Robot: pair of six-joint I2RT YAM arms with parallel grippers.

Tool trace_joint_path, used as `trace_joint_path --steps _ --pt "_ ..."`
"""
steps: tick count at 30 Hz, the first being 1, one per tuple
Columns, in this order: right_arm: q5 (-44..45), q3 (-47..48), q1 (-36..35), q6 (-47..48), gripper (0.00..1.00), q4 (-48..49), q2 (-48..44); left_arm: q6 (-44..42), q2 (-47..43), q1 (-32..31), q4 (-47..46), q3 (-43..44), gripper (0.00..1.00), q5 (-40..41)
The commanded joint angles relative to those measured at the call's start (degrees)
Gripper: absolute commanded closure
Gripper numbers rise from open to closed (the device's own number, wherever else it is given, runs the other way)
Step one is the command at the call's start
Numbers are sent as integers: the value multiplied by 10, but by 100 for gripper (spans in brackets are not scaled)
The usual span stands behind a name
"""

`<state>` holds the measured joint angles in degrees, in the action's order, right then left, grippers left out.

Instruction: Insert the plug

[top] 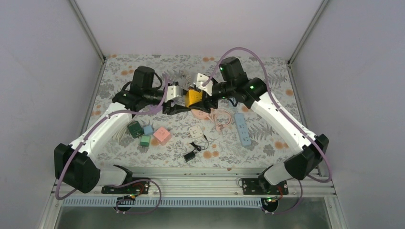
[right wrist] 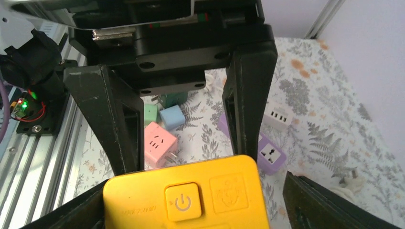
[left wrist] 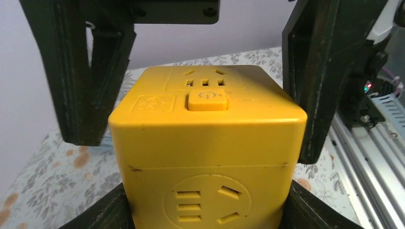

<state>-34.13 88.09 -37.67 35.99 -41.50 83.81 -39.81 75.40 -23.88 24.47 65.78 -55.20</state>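
— Left hand (top: 184, 105): how is it found?
— It is seen clamped on the yellow socket cube (left wrist: 205, 143), which is held off the tabletop (top: 181, 64) at the far middle. The right hand (top: 206, 98) is set around the same cube with its fingers apart. A gap is seen between the cube and one finger (right wrist: 325, 205).
— Can any writing be read?
— One power symbol is shown on the cube's single button (left wrist: 207, 100). The embossed emblem (left wrist: 154, 103) beside it and some faint lettering are too small to be made out.
— What is counted?
— Two socket faces are shown in the left wrist view. Four small cubes are laid on the tabletop at the near left: one dark green cube (top: 135, 129), one light blue cube (top: 148, 130), one green cube (top: 144, 140) and one pink cube (top: 162, 135). One white socket block (top: 195, 131), one blue power strip (top: 242, 129) and one black plug (top: 190, 155) with its cord are laid nearer than the held cube, apart from both hands.
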Motion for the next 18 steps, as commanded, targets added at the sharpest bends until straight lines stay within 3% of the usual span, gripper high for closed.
trace_joint_path --steps 1,18 --pt "20 56 -5 20 15 -60 32 -43 -22 5 12 -3 67 8" --pt "51 30 -41 34 15 -66 17 -93 -20 17 56 23 67 -32"
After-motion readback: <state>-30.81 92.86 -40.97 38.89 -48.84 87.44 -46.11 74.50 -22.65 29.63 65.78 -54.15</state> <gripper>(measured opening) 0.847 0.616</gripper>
